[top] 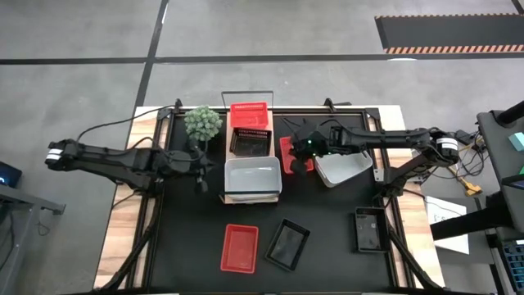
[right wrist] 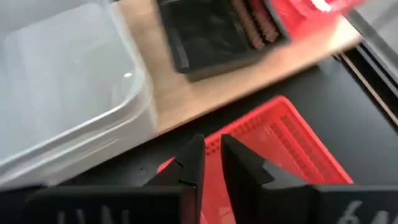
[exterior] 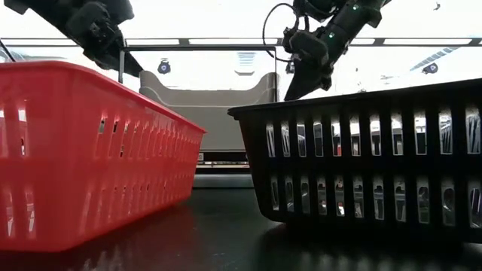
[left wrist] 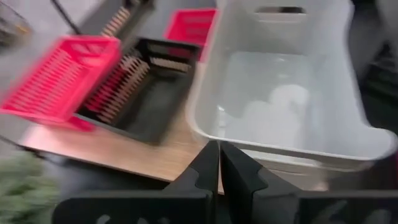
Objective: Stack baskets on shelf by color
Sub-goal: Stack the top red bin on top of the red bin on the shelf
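A black tabletop (top: pixel 196 238) carries the shelf (top: pixel 233 195), its length running away from the arms' base. On it sit red, black and white baskets. The right end effector (right wrist: pixel 211 155), fingers nearly together and holding nothing, hovers over a red basket (top: pixel 288 154) just beside the shelf. It should probably widen and take one long rim squarely. The left end effector (left wrist: pixel 219 163) waits closed.

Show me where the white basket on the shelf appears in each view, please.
High view: white basket sits in the picture's centre.
Low view: probably the pale shape far back in the middle gap, but this is not certain.
Left wrist view: it fills the upper right.
Right wrist view: it fills the upper left.
Landmark: the black basket next to it on the shelf shows in the high view and both wrist views.
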You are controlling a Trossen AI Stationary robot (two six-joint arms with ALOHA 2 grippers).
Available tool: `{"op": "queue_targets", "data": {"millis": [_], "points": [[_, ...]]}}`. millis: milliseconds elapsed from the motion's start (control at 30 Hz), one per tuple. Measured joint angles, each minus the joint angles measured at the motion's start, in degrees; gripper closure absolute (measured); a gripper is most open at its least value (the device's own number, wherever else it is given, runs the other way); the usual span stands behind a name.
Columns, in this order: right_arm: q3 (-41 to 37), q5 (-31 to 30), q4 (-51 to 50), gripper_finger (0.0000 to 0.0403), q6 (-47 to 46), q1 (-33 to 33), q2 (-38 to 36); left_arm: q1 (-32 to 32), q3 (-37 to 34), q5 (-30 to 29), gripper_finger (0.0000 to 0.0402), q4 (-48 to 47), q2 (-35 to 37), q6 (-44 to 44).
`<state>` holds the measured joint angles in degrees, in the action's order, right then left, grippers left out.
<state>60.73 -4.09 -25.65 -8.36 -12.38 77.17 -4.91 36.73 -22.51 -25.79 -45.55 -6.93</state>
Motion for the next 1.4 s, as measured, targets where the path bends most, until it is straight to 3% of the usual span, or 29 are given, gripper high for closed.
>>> {"op": "queue_targets", "data": {"millis": [167, 267, 333, 467, 600, 1400], "points": [[0.0, -3.37, -4.09, 0.0322, -8.89, -0.58, 0.41, 0.01, -0.02, -8.26, 0.0402, 0.44, 2.07, 4.68], [-0.04, -3.14, -7.16, 0.0309, -9.92, -0.5, 0.66, 0.02, -0.02, -12.23, 0.0402, 0.45, 3.07, 6.34], [-0.04, 0.24, -9.09, 0.0303, -5.13, 0.04, 0.7, 0.02, -0.05, -13.85, 0.0402, 0.42, 3.63, 7.0], [-1.35, 7.23, -12.77, 0.0296, 13.03, 2.12, 0.78, 0.02, -0.43, -14.12, 0.0402, 0.46, 4.51, 8.62], [-2.82, 7.5, -11.28, 0.0294, 21.22, 4.07, 0.85, 0.02, -0.46, -14.15, 0.0402, 0.47, 4.75, 8.87], [-11.63, 7.51, 5.16, 0.0309, 18.97, 4.52, 0.94, 0.01, -0.52, -14.24, 0.0402, 1.35, 3.77, 9.96]]}}
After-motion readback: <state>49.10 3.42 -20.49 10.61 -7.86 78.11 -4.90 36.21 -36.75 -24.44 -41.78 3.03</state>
